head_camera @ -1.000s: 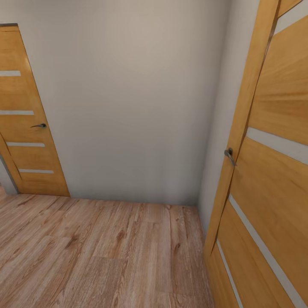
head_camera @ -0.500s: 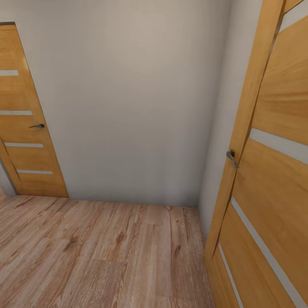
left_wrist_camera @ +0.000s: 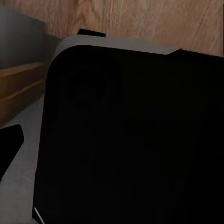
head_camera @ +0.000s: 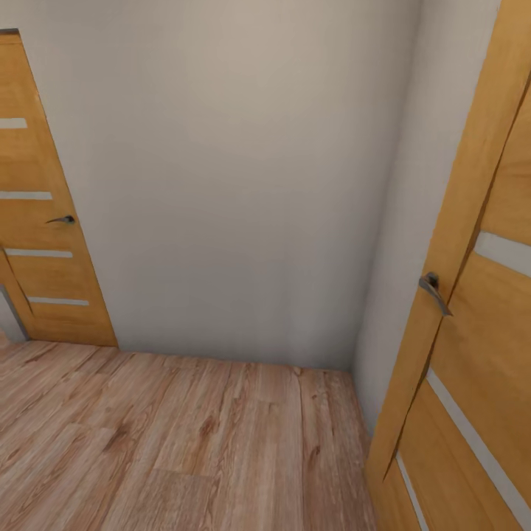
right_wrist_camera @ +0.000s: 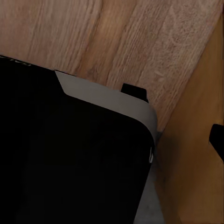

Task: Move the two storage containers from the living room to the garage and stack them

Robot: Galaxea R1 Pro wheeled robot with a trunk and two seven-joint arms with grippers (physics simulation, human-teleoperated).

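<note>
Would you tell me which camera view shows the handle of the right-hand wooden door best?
The head view: the grey lever handle stands out sharply on the right-hand door. The right wrist view shows a wooden surface that may be this door, without its handle. The left wrist view shows the plank floor.

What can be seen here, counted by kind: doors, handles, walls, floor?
Doors: 2, the left door and the right door.
Door handles: 2, one on the left door and one on the right door.
Walls: 2, the back wall and the side wall.
Floor: 1, the wood-plank floor.
Total: 7.
</note>
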